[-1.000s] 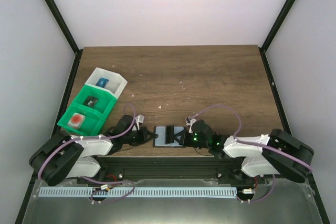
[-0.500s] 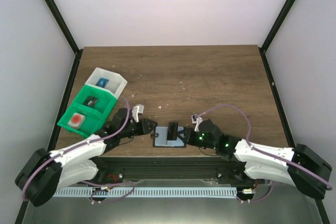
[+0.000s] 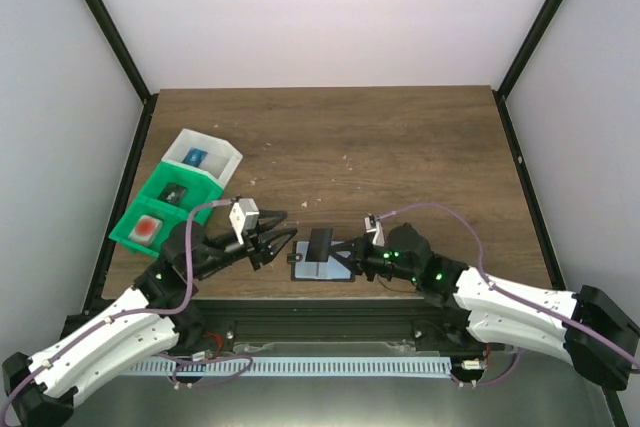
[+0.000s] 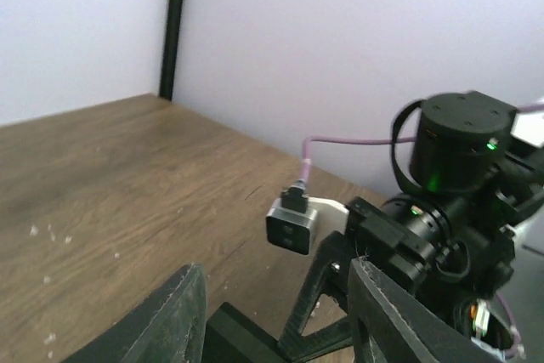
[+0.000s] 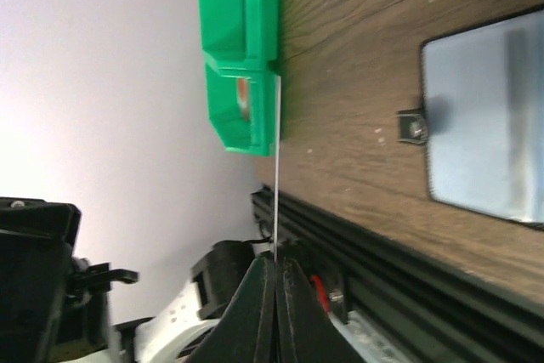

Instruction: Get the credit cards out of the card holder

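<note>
Just changed: left hand (image 3: 283, 239) opening empty, pulling back from card holder (image 3: 325, 271). right hand (image 3: 348, 252) staying clamped on credit card (image 3: 322, 244), likely drawing it out.

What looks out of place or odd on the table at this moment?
Nothing looks damaged. Small pale crumbs lie scattered on the wooden table, and the green and white bins sit askew to its edge. The card holder lies open near the front edge.
</note>
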Controlling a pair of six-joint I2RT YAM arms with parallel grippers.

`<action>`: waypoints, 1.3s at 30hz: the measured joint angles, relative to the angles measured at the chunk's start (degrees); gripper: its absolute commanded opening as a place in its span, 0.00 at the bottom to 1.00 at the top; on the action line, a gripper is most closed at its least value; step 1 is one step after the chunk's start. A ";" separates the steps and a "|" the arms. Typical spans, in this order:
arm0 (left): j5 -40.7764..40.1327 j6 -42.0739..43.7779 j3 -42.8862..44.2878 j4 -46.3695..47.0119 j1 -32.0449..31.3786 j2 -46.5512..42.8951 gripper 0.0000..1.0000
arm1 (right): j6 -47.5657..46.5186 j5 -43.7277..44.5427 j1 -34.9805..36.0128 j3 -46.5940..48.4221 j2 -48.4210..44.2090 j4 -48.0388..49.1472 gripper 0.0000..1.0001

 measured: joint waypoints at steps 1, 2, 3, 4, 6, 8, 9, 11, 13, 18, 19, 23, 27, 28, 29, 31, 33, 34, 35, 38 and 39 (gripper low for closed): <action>1.14 1.51 0.57 -0.48 -0.04 -0.11 0.50 | 1.51 -0.52 -0.02 0.00 -0.11 1.05 0.01; 2.25 3.32 1.25 -1.03 -0.07 -0.13 0.51 | 2.99 -0.94 -0.02 0.00 -0.31 1.95 0.00; 3.15 5.29 2.10 -2.01 -0.07 -0.07 0.52 | 4.66 -1.18 -0.02 0.00 -0.57 2.82 0.01; 3.74 7.28 3.10 -3.43 -0.15 0.15 0.52 | 5.88 -1.36 -0.02 0.04 -0.76 3.32 0.00; 3.89 11.30 5.38 -6.64 -0.17 0.94 0.53 | 8.55 -1.57 -0.07 0.55 -1.11 3.74 0.01; 3.93 15.06 7.23 -9.33 -0.17 1.42 0.55 | 10.56 -1.66 -0.24 1.44 -1.33 3.72 0.01; 4.17 17.03 7.76 -10.54 -0.17 1.40 0.56 | 11.43 -1.57 -0.33 1.95 -1.49 3.67 0.00; 5.22 20.48 7.91 -12.39 -0.17 0.70 0.57 | 13.03 -1.16 -0.37 2.91 -2.10 3.61 0.00; 6.69 23.15 7.91 -13.77 -0.17 -0.04 0.57 | 14.14 -0.50 -0.37 3.45 -2.82 3.56 0.00; 9.66 29.40 7.91 -15.98 -0.22 0.22 0.54 | 15.96 0.26 -0.79 4.28 -3.28 3.17 0.01; 9.70 30.51 7.91 -16.44 -0.22 0.68 0.54 | 16.33 0.26 -0.87 4.31 -3.28 3.15 0.01; 9.14 34.95 7.91 -18.64 -0.22 2.64 0.53 | 17.16 0.26 -1.03 4.35 -3.26 2.78 0.01; 8.61 38.27 7.89 -19.54 -0.22 3.69 0.52 | 17.68 0.22 -1.03 4.46 -3.19 2.49 0.00; 8.57 38.97 7.89 -19.47 -0.24 3.67 0.52 | 17.81 0.04 -1.03 4.55 -3.02 2.54 0.01; 8.55 39.76 7.87 -19.32 -0.26 3.67 0.51 | 17.94 -0.26 -1.03 4.72 -2.69 2.54 0.01; 8.35 41.33 7.69 -18.97 -0.28 3.67 0.51 | 18.21 -1.16 -1.03 5.35 -1.55 2.78 0.00; 8.09 42.82 7.50 -18.80 -0.28 3.74 0.51 | 18.53 -2.25 -1.03 5.86 -0.39 3.41 0.01; 7.96 43.47 7.32 -18.69 -0.28 3.74 0.51 | 18.73 -2.64 -1.03 5.99 0.00 3.76 0.00; 7.93 44.22 7.13 -18.67 -0.28 3.74 0.51 | 18.97 -2.95 -1.03 6.05 0.22 3.96 0.00; 7.93 46.29 6.62 -18.69 -0.28 3.74 0.50 | 19.54 -3.72 -1.03 6.12 0.63 4.72 0.01; 7.87 46.97 6.54 -18.71 -0.28 3.72 0.50 | 19.65 -3.89 -1.03 6.14 0.76 5.01 0.00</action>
